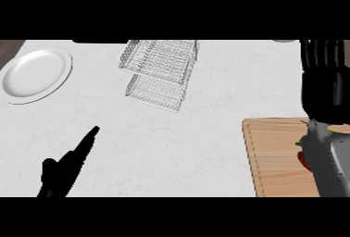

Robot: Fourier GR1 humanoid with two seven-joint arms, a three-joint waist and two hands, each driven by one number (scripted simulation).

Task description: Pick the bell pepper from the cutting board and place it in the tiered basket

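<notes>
While under right forearm, bell pepper (303, 159) sits below right robot hand (325, 83).

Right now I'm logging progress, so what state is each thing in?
Pepper: on the board, mostly hidden by the right forearm.
Board: flat on the counter.
Basket: empty.
Plate: empty.
Left hand: open, holding nothing.
Right hand: open, fingers up.

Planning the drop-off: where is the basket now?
Head view: the basket stands at the counter's far edge, near the middle, right of the plate.
</notes>
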